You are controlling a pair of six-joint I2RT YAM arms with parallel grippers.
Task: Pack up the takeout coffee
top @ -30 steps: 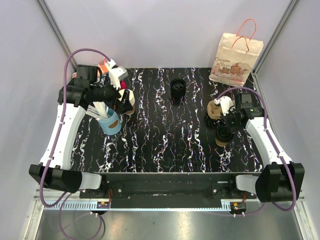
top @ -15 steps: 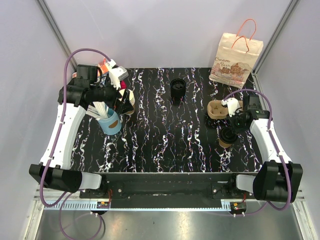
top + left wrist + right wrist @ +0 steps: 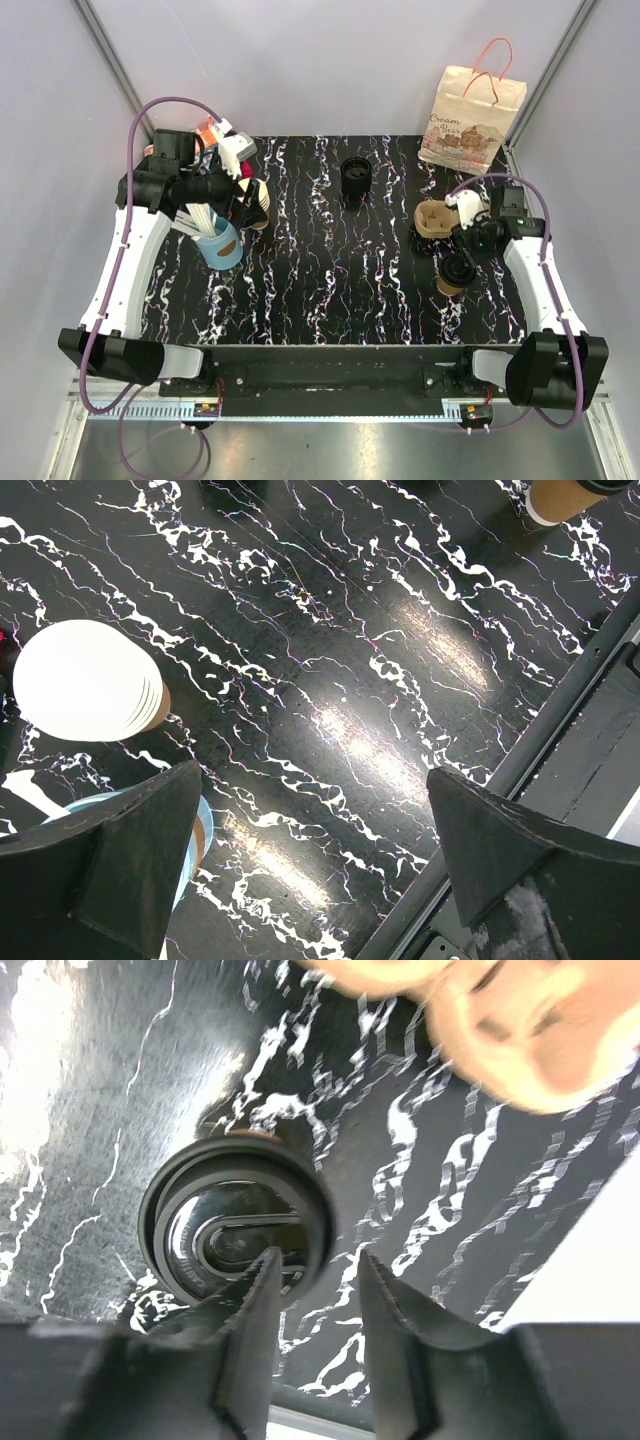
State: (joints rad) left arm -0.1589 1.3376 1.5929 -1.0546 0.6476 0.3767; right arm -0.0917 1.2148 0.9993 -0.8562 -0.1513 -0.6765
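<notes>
The takeout coffee (image 3: 455, 272), a brown paper cup with a black lid, stands upright on the table at the right. My right gripper (image 3: 465, 243) hovers just behind and above it. In the right wrist view the black lid (image 3: 235, 1228) lies below and left of the right gripper (image 3: 318, 1260), whose jaws stand apart with only table between them. The brown cup tray (image 3: 432, 218) lies just behind the cup. My left gripper (image 3: 315, 850) hangs wide open at the far left, above the table beside a stack of lidless cups (image 3: 85, 680).
A printed paper bag (image 3: 470, 105) stands at the back right corner. A black round object (image 3: 355, 175) sits at the back middle. A blue cup with white sticks (image 3: 222, 245) is under the left arm. The table's front edge rail (image 3: 560, 740) runs close by.
My right gripper has swung back and to the right, off the coffee cup, and its jaws have parted. The cup has shifted slightly right. The left arm has not moved.
</notes>
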